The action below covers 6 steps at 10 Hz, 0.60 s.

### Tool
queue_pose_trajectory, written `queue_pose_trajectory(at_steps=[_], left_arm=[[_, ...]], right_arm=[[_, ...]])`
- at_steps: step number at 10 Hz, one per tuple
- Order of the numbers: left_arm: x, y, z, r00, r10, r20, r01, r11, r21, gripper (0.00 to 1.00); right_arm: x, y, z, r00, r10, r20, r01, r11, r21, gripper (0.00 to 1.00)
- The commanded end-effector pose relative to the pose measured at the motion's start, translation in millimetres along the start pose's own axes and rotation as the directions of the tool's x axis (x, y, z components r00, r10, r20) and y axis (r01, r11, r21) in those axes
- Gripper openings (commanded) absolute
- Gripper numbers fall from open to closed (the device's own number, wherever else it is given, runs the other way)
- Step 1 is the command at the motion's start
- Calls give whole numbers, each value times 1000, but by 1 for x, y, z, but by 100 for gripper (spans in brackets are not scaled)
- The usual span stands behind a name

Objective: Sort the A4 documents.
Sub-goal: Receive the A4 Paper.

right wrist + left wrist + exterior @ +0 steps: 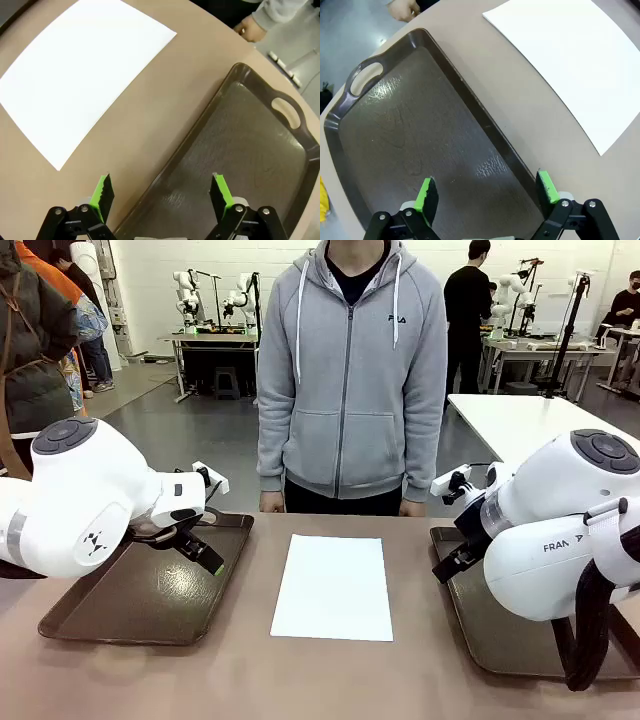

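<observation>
Brown tabletop (250, 680), with a person (350, 390) standing at its far edge. We note the A4 documents (333, 586) lying flat in the middle, between the left tray (130, 605) and the right tray (490, 635) and touching neither; we cannot tell how many sheets. We see the left gripper (486, 189) hovering over the left tray, fingers spread wide, holding nothing. The right gripper (161, 190) hangs above the right tray's inner rim, likewise wide and empty.
</observation>
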<state>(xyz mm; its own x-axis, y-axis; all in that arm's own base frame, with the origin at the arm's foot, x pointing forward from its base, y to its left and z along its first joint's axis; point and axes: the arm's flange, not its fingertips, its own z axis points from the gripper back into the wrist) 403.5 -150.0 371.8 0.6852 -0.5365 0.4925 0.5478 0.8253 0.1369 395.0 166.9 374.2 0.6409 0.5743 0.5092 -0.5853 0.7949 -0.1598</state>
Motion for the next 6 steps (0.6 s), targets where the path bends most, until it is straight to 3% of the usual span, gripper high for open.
queue_pose_trajectory(at_steps=[1, 6], left_arm=[[0, 0, 0, 1000, 0, 0, 0, 1000, 0, 100], [0, 0, 0, 1000, 0, 0, 0, 1000, 0, 100]], right_arm=[[0, 0, 0, 1000, 0, 0, 0, 1000, 0, 100], [0, 0, 0, 1000, 0, 0, 0, 1000, 0, 100]])
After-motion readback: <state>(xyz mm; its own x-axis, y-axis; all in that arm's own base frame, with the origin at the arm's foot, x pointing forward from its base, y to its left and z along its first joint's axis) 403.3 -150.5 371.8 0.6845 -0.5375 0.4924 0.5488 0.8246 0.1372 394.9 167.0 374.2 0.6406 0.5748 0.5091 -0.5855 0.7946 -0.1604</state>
